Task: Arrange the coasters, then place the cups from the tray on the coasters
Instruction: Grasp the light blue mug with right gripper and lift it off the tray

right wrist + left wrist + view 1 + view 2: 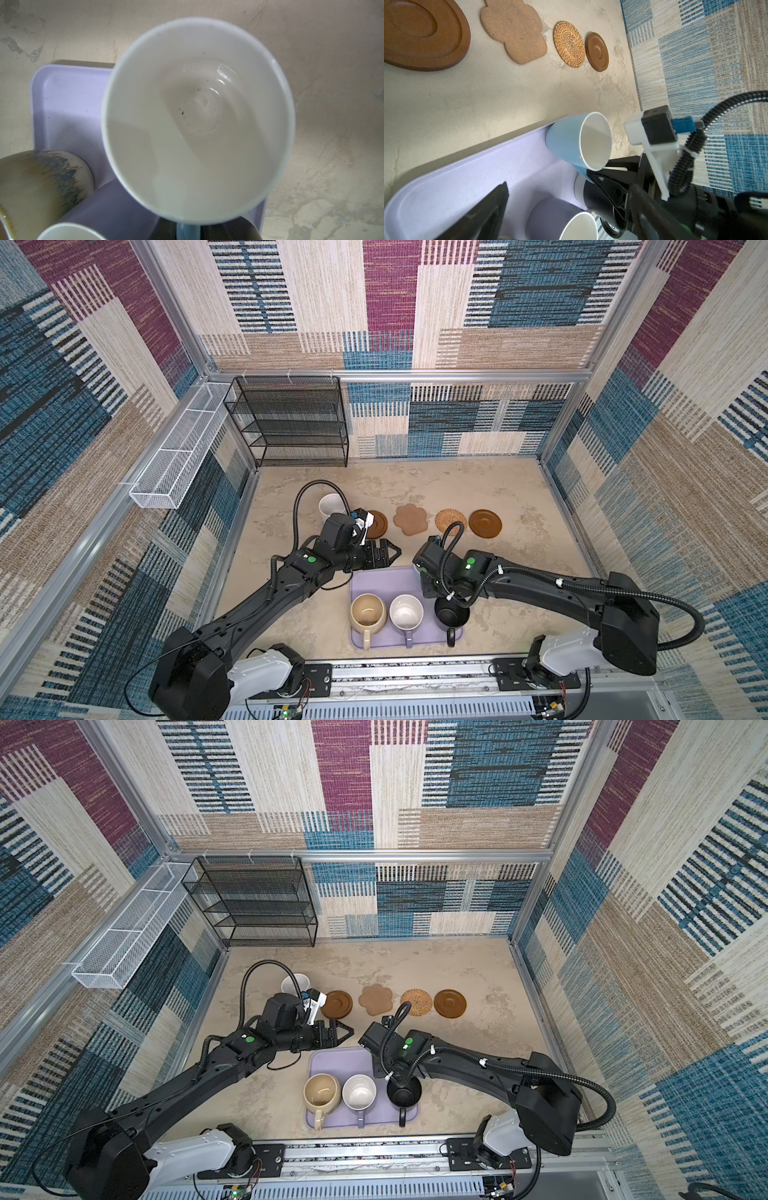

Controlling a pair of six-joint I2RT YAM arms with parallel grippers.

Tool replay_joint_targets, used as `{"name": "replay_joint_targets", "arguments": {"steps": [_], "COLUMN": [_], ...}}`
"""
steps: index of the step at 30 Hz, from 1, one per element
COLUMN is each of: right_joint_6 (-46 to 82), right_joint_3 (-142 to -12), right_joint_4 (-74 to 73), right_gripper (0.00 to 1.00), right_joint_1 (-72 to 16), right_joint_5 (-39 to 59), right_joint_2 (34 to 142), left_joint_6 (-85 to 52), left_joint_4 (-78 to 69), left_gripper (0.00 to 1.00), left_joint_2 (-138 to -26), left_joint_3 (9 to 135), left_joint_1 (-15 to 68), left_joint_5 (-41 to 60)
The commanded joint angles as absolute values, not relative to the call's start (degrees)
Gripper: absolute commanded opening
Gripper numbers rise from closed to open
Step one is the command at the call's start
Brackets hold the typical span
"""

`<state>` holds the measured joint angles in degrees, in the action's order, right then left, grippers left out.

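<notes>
Four coasters (pixel 449 521) sit bare, upper centre in both top views. Step: pick-up of light blue cup (pixel 566 141), tilted at the rim of tray (pixel 368 587), lower centre. Right gripper (pixel 596 176) part open around its handle; left gripper (pixel 390 551) spread, empty. Nxt: clear rim w/o tipping, set level on a bare coaster.

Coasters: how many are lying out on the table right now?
4, in one row: dark brown disc, tan paw-shaped coaster, woven rattan coaster, second dark brown disc at the right end. One more may be hidden under the white mug at the left.
</notes>
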<state>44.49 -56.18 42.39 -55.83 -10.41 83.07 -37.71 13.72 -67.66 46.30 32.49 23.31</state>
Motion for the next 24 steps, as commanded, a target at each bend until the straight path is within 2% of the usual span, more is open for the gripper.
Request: {"name": "replay_joint_targets", "arguments": {"steps": [1,6,9,16,24], "right_joint_6": [43.3,42.6,41.9,39.7,38.9], "right_joint_3": [-55.6,-55.4,-55.2,-56.8,-58.7], "right_joint_4": [38.9,38.0,37.2,35.5,35.0], "right_gripper": [0.23,0.23,0.20,0.00,0.00], "right_joint_1": [-55.2,-54.8,-54.4,-54.3,-54.6], "right_joint_5": [-11.9,-11.7,-11.8,-12.3,-13.4], "right_joint_2": [83.9,83.9,84.0,83.9,80.7], "left_joint_6": [-38.5,-38.5,-38.3,-37.9,-39.5], "left_joint_4": [12.8,13.0,13.3,14.3,13.4], "left_gripper": [0.94,0.94,0.94,0.94,0.95], "left_joint_2": [-67.5,-67.5,-67.3,-66.7,-64.6], "left_joint_3": [46.2,46.4,46.4,46.4,45.1], "left_joint_1": [32.5,32.5,32.5,32.4,32.3], "left_joint_5": [23.5,23.3,23.0,21.4,18.6]}}
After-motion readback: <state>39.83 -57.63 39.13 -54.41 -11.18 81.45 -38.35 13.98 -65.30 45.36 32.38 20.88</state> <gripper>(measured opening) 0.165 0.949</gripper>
